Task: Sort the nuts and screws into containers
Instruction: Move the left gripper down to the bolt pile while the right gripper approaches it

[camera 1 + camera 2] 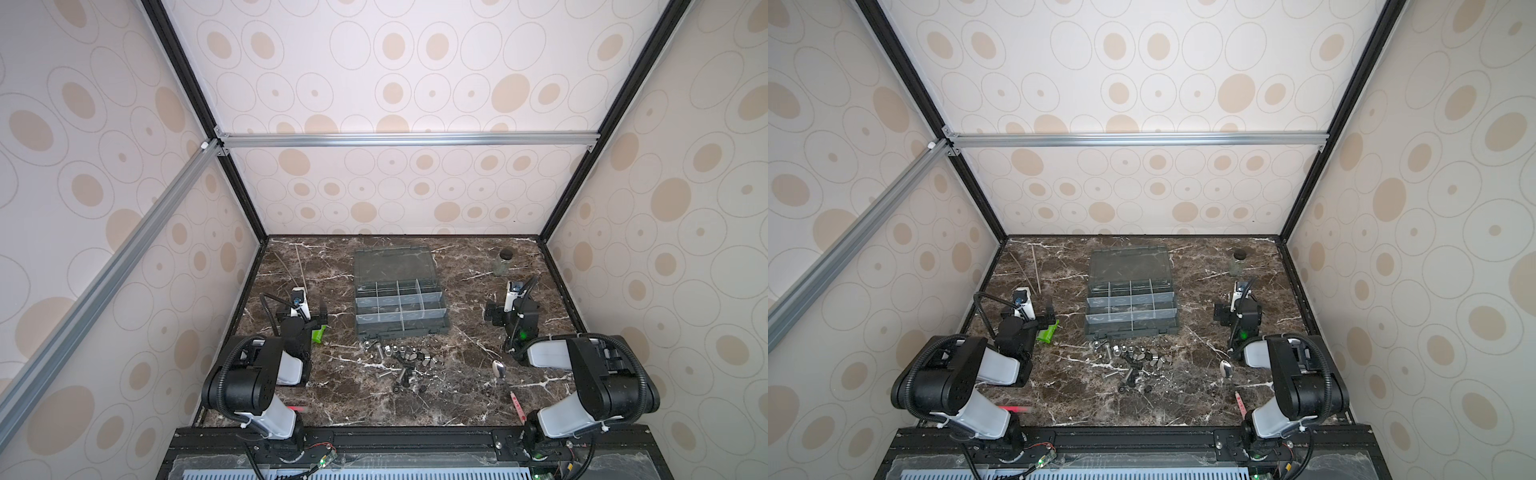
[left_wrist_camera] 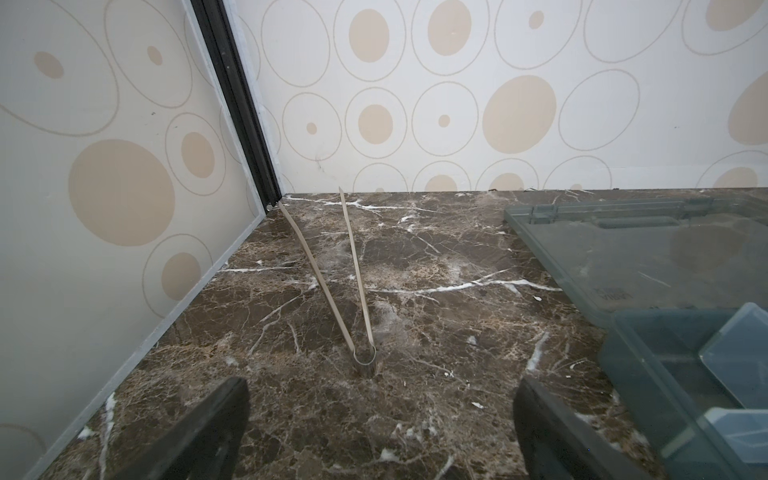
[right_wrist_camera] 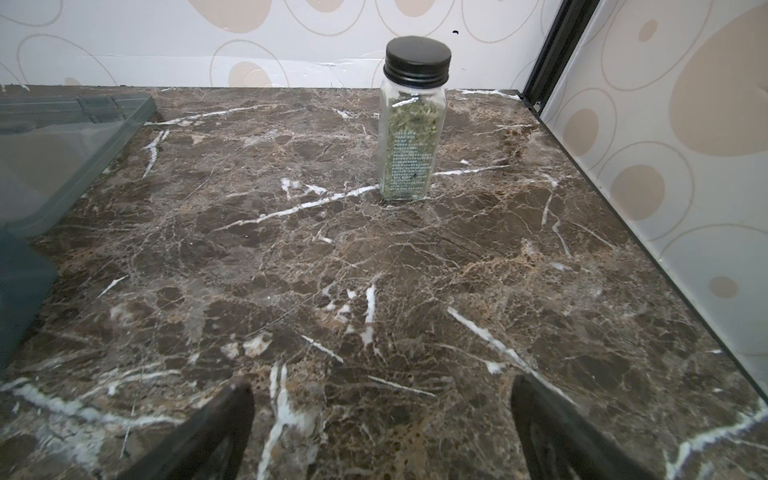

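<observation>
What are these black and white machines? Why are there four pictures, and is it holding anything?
They are two robot arms, each ending in a two-fingered pincher called a gripper. Two pictures look down from above on the whole table. The other two come from small cameras on the arms' wrists.

In the left wrist picture the left gripper is open and empty, facing wooden tongs. In the right wrist picture the right gripper is open and empty too, facing a jar of green herbs.

On the marble table lies a pile of screws and nuts, just in front of a grey organizer box with its lid open. A spoon lies to the pile's right. Nothing is held.
</observation>
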`<state>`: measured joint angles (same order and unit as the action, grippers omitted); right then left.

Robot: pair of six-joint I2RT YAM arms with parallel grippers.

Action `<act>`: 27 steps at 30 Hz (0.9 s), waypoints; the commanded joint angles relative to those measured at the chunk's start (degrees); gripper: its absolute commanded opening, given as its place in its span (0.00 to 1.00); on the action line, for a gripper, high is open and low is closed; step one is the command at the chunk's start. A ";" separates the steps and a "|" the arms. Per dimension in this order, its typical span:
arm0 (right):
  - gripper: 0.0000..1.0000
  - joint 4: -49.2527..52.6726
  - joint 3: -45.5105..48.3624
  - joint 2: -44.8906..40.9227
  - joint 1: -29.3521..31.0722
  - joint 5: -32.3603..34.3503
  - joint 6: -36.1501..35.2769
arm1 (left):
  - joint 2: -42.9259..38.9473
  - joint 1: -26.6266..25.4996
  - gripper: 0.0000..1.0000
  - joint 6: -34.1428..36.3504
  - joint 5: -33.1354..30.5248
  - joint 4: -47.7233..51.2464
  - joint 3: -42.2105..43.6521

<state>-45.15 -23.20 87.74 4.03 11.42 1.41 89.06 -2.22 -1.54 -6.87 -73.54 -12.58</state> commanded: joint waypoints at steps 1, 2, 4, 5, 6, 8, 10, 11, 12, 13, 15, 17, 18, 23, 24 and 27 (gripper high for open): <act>1.00 3.50 -1.43 -3.84 -0.37 -0.26 -0.98 | -8.33 0.11 0.99 -1.48 -4.25 14.27 -5.22; 1.00 7.34 -2.23 -5.73 -0.28 -0.94 -0.97 | -10.77 -0.06 0.99 -2.56 -6.07 21.63 -7.63; 1.00 12.80 -3.15 -9.54 -0.26 -1.15 0.25 | -15.11 -0.35 0.99 -4.70 -7.14 28.37 -9.66; 1.00 14.97 -3.25 -11.62 -0.25 -1.62 0.88 | -17.44 -0.34 0.99 -5.93 -6.66 30.47 -10.00; 1.00 17.88 -3.69 -13.92 -0.33 -1.84 1.84 | -19.78 -0.35 0.99 -7.16 -5.90 33.10 -10.60; 1.00 24.31 -5.20 -18.01 -0.33 -1.84 3.98 | -23.66 -0.36 0.99 -8.83 -3.25 38.58 -11.58; 1.00 29.72 -6.61 -21.79 -0.18 -2.16 6.21 | -26.84 -0.33 0.99 -9.72 0.55 43.46 -12.54; 1.00 32.60 -7.45 -23.53 -0.18 -2.72 7.40 | -28.39 -0.46 0.99 -10.54 1.95 46.32 -13.06; 1.00 34.63 -8.01 -25.03 0.20 -3.01 7.90 | -29.57 -0.50 0.99 -11.08 3.26 48.70 -13.51; 1.00 37.09 -8.68 -26.58 1.02 -3.05 8.05 | -30.96 -0.50 0.98 -12.16 4.64 51.21 -14.08; 1.00 42.45 -10.53 -28.95 2.14 -2.73 8.69 | -33.20 -0.60 0.98 -14.44 8.92 55.69 -14.58; 1.00 49.28 -12.91 -30.31 2.36 -3.86 11.05 | -34.67 -0.90 0.96 -17.92 16.53 58.33 -13.78; 1.00 51.65 -13.77 -30.64 2.64 -4.54 12.35 | -35.41 -1.51 0.95 -19.56 18.42 59.26 -13.07; 1.00 58.40 -13.68 -34.15 10.11 -2.04 17.17 | -40.77 -9.16 0.92 -22.61 16.11 64.83 -9.98; 1.00 59.09 -13.38 -34.59 11.38 -2.18 18.01 | -41.53 -10.63 0.92 -22.69 15.15 65.93 -9.69; 1.00 63.44 -13.94 -33.64 14.16 -5.16 21.08 | -42.42 -15.31 0.89 -22.82 13.29 70.45 -9.52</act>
<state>10.59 -36.53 53.91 16.49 7.84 17.93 47.51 -14.74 -22.22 7.53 -9.96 -22.24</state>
